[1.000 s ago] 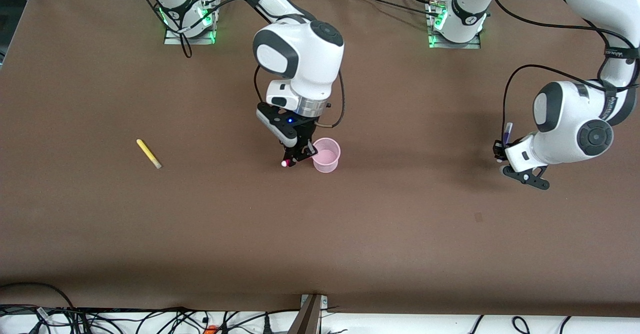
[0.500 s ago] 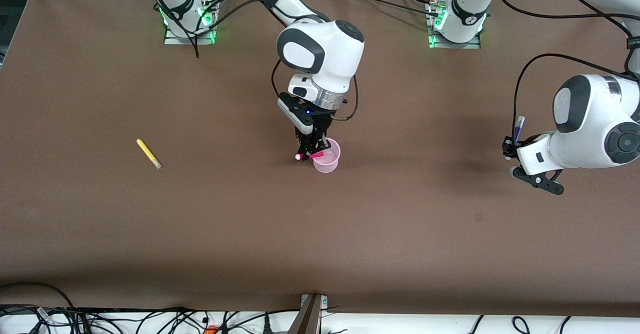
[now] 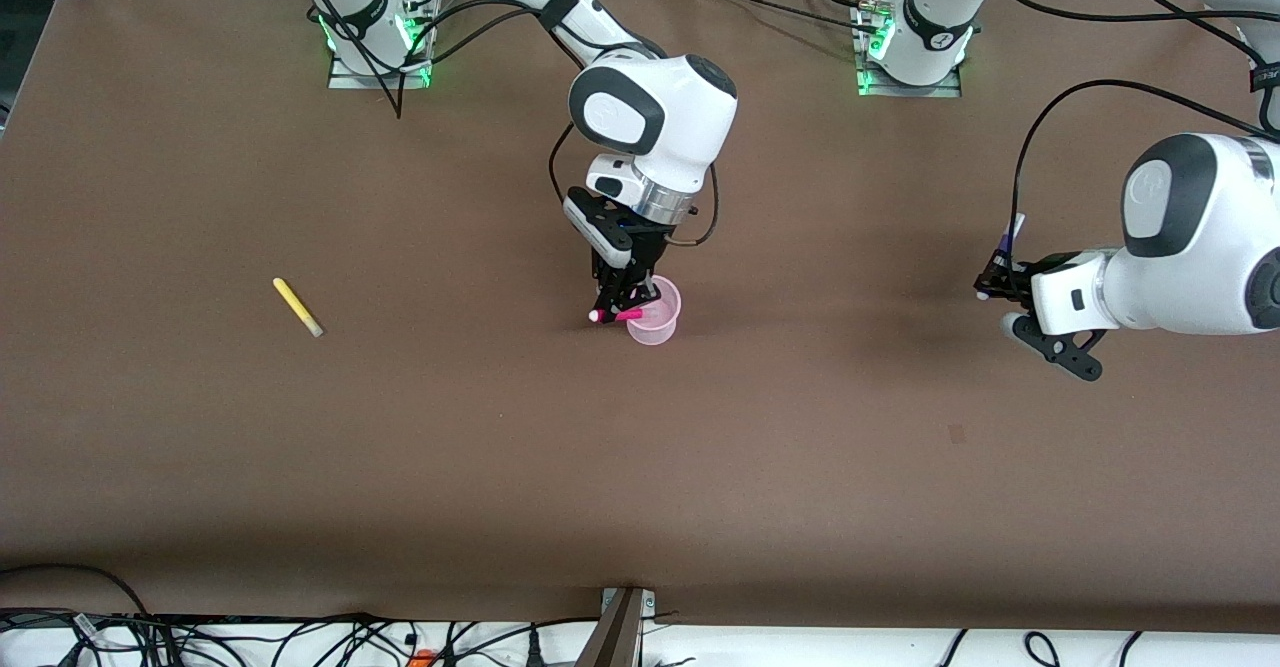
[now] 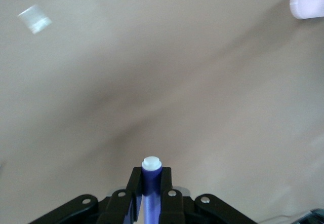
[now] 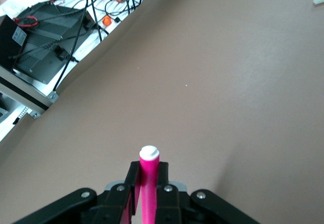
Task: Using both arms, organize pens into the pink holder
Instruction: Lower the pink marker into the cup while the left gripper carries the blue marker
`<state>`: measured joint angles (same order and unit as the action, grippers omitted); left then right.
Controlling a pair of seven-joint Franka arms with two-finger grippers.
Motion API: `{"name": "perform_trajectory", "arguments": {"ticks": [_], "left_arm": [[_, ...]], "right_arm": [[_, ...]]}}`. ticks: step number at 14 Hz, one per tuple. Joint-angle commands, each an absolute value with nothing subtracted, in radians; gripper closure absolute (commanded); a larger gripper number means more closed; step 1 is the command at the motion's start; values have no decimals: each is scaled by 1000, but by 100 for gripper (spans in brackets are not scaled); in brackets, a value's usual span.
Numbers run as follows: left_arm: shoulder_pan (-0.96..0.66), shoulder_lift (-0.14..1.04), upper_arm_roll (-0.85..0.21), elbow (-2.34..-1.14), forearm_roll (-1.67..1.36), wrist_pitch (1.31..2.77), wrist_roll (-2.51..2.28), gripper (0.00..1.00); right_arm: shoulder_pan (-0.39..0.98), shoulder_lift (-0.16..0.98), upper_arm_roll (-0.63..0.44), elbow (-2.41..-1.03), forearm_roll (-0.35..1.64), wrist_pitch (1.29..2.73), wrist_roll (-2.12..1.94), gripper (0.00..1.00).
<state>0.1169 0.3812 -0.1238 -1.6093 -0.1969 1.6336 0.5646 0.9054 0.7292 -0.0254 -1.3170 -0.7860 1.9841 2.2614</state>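
Note:
My right gripper point(image 3: 622, 305) is shut on the magenta-pink pen point(image 3: 622, 315) and holds it tilted over the rim of the pink holder point(image 3: 658, 319), pale tip pointing away from the cup. In the right wrist view the pen point(image 5: 149, 169) stands between the fingers of the gripper point(image 5: 149, 179). My left gripper point(image 3: 1000, 279) is shut on the dark purple pen point(image 3: 1010, 237), up in the air over bare table at the left arm's end. That pen point(image 4: 151, 176) also shows in the left gripper point(image 4: 150, 184) in the left wrist view. The yellow pen point(image 3: 297, 306) lies on the table toward the right arm's end. The lime green pen is out of view.
The brown table point(image 3: 640, 467) stretches wide around the holder. Both arm bases point(image 3: 380, 37) stand along the edge farthest from the front camera. Cables and a bracket point(image 3: 620, 627) lie along the edge nearest that camera.
My right gripper has moved with the magenta-pink pen from beside the holder to over its rim. My left arm has swung and turned its wrist, the purple pen still in its grip.

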Motion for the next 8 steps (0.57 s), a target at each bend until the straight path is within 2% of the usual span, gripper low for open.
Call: {"name": "perform_trajectory", "arguments": {"ticks": [1, 8], "left_arm": [[158, 376, -127, -1605, -340, 1609, 737, 100], [150, 390, -129, -1605, -609, 1598, 894, 100]], "right_arm": [[956, 733, -67, -1322, -807, 1965, 2304, 100], [991, 768, -71, -1324, -825, 1939, 2355, 100]]}}
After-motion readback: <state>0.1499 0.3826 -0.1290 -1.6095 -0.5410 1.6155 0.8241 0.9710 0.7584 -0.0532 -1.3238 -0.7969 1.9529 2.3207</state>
